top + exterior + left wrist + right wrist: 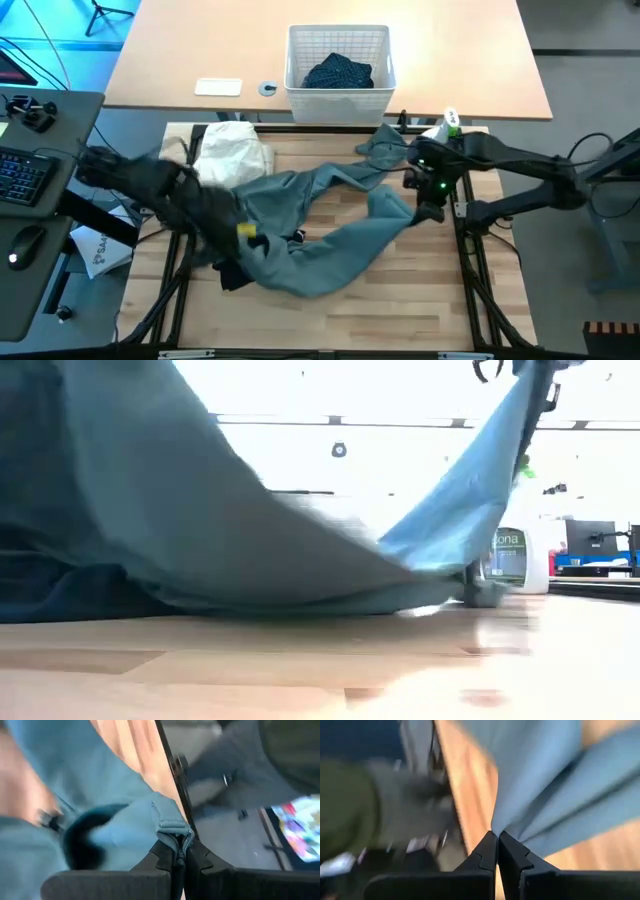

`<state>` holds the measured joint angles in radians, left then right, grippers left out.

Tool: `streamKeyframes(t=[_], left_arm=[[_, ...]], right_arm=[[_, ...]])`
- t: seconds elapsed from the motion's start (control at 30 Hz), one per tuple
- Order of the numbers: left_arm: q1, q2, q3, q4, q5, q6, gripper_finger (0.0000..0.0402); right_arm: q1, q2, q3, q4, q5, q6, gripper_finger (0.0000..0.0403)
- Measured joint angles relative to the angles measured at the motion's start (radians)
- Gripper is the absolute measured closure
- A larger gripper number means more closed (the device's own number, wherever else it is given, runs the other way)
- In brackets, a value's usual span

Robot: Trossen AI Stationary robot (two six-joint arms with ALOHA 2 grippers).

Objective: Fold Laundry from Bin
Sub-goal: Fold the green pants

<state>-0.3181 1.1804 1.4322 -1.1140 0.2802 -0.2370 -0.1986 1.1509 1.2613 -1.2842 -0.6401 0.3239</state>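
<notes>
You see a grey-green top (330, 215), plain and without pattern, spread over the pale wood-grain desk (400, 290). Beside it lies a white cloth (232, 155), also plain. The bin (338, 62) is white with fine lattice sides, and inside it sits a navy garment (338, 73) with small light dots. Both arms are dark; a yellow tag (246, 231) shows on the left one, a green light (443, 183) on the right.

We count one white basket (339, 88) holding one dark garment (338, 72), one grey-green top (330, 225), one white cloth (232, 155), and two grippers.
</notes>
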Motion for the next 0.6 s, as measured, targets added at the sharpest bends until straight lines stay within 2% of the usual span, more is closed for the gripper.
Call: streamKeyframes(t=[0.13, 0.27, 0.3, 0.33, 0.4, 0.5, 0.6], left_arm=[[-0.175, 0.109, -0.002, 0.021, -0.033, -0.214, 0.0401], [-0.310, 0.210, -0.002, 0.190, -0.051, -0.453, 0.0401], [-0.334, 0.224, -0.002, 0.223, -0.074, -0.505, 0.0401], [-0.359, 0.236, -0.002, 0.235, -0.105, -0.559, 0.0401], [-0.392, 0.247, -0.002, 0.216, -0.168, -0.659, 0.0401], [-0.427, 0.246, -0.002, 0.139, -0.248, -0.766, 0.0401], [-0.444, 0.227, -0.002, 0.005, -0.277, -0.823, 0.0401]], right_arm=[[-0.080, 0.063, -0.002, -0.307, -0.213, -0.295, 0.0403], [-0.157, 0.033, 0.012, -0.190, -0.566, -0.362, 0.0403], [-0.173, 0.031, 0.036, -0.147, -0.610, -0.390, 0.0403], [-0.192, 0.030, 0.056, -0.113, -0.604, -0.418, 0.0403], [-0.236, 0.042, 0.090, -0.056, -0.501, -0.484, 0.0403], [-0.310, 0.076, 0.133, 0.078, -0.274, -0.531, 0.0403], [-0.379, 0.136, 0.158, 0.217, -0.078, -0.505, 0.0403]])
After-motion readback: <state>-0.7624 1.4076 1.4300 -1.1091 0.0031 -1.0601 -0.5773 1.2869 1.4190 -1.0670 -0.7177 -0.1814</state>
